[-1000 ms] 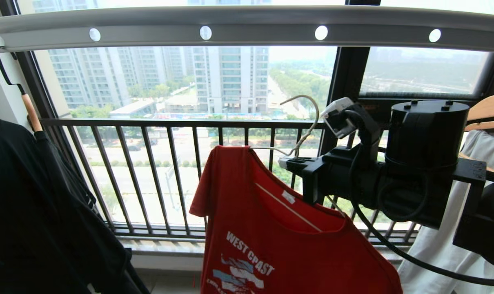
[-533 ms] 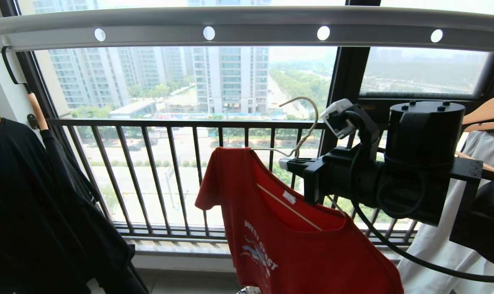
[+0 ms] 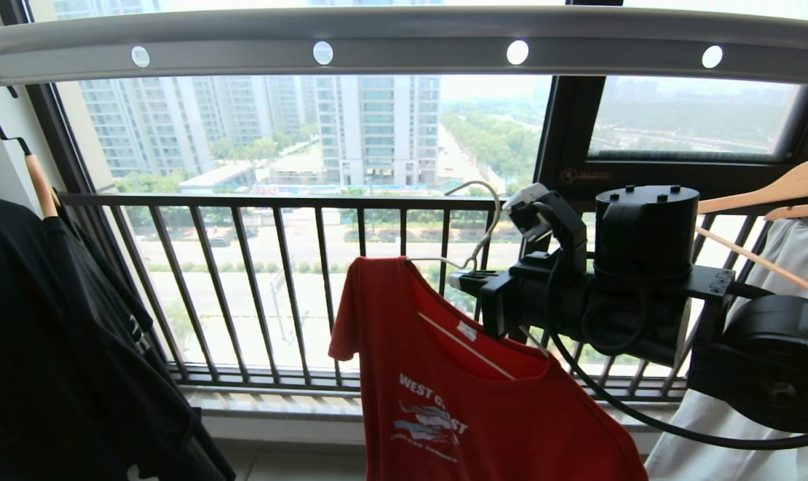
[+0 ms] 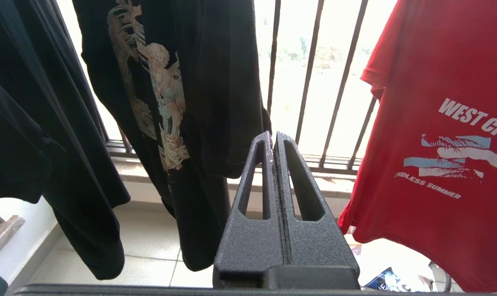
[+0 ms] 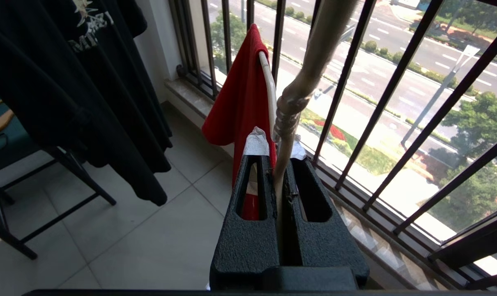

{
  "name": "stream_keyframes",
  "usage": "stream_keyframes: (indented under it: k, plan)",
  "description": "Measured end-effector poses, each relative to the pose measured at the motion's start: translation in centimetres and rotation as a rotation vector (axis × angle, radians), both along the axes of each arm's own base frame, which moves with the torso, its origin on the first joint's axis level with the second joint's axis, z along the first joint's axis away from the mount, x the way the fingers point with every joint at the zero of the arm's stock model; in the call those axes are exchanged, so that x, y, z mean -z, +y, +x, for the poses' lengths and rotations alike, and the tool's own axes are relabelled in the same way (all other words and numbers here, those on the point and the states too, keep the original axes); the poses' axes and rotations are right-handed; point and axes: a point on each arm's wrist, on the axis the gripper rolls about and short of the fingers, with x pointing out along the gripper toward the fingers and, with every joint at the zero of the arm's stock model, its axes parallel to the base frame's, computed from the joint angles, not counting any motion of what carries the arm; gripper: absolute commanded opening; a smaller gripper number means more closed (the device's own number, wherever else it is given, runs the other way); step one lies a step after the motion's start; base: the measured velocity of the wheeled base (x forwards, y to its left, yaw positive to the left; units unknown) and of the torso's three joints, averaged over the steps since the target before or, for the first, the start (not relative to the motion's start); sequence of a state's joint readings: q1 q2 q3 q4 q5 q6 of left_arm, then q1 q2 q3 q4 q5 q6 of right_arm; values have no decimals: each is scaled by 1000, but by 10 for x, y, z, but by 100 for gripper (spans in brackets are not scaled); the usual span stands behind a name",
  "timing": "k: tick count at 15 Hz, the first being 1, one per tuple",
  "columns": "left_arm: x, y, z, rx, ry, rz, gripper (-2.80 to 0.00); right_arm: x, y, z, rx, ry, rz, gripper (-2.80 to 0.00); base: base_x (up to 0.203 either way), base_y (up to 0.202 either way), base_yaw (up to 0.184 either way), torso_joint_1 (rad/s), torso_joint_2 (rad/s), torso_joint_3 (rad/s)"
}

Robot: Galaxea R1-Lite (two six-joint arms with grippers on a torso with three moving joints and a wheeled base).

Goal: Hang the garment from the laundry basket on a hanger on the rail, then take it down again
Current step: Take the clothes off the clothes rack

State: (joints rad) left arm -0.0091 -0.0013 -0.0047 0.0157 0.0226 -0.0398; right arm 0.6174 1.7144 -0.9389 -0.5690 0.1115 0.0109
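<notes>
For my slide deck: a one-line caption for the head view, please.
Right gripper holds the cream hanger carrying the red T-shirt below the holed rail.

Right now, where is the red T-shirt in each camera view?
Head view: red T-shirt at bottom centre, on the cream hanger.
Left wrist view: at the right edge, lettering visible.
Right wrist view: at upper centre, seen edge-on beyond the right hand.
Shared landmark: dark railing.

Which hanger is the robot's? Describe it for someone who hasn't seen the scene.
Below the grey overhead rail, in front of the dark railing, hangs a red T-shirt. The hanger in its neck, clamped by the right gripper, is thin, cream-white wire; the neighbouring hangers are thick wood.
</notes>
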Motion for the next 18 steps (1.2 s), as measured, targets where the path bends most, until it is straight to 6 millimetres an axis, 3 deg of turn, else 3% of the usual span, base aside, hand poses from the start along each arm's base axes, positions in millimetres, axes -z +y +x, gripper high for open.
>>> stream_keyframes:
  k: [3,6,9,11,14,18]
  plan:
    - [-6,0,-2,19,-16,21,-280,2,-2,6,15,-13,7,-280,0,0,0,0,0,0]
    - [-37,-3,-7,141,-45,23,-280,3,-3,8,24,-10,4,-280,0,0,0,0,0,0]
    - [-77,-6,9,271,37,11,-280,5,-4,9,29,-6,-1,-280,0,0,0,0,0,0]
    - [-106,-8,35,341,132,-8,-280,5,-5,10,34,-8,-3,-280,0,0,0,0,0,0]
    - [-145,-18,92,496,267,-24,-280,5,-8,12,49,-10,-2,-280,0,0,0,0,0,0]
    - [-179,-65,167,714,390,-24,-280,2,-13,19,72,-17,7,-280,0,0,0,0,0,0]
